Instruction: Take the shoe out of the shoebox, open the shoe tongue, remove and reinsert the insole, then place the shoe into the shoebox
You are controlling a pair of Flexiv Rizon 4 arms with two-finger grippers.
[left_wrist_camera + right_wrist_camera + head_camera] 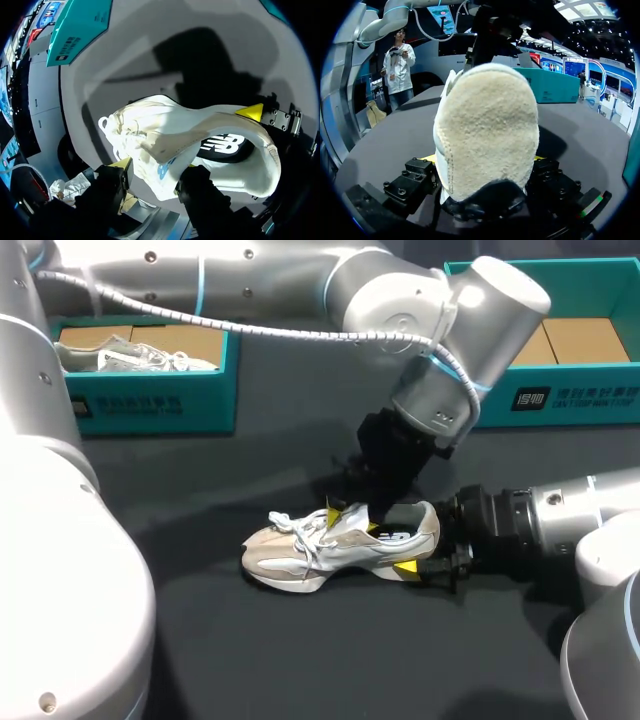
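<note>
A white and beige sneaker (330,545) stands upright on the black table, toe to the left. My left arm reaches across from the left, and its gripper (352,520) comes down onto the shoe's opening. In the left wrist view this gripper (152,172) is closing on the upper by the tongue, one finger inside and one outside. The dark insole (225,145) shows inside the shoe (165,130). My right gripper (420,548) is shut on the heel from both sides. In its own view the gripper (482,167) has the beige heel (490,125) filling the space between its fingers.
A teal shoebox (150,390) at the back left holds another white shoe (130,355). A second teal box (570,390) stands at the back right with bare cardboard inside. Black tabletop (300,660) stretches in front of the shoe.
</note>
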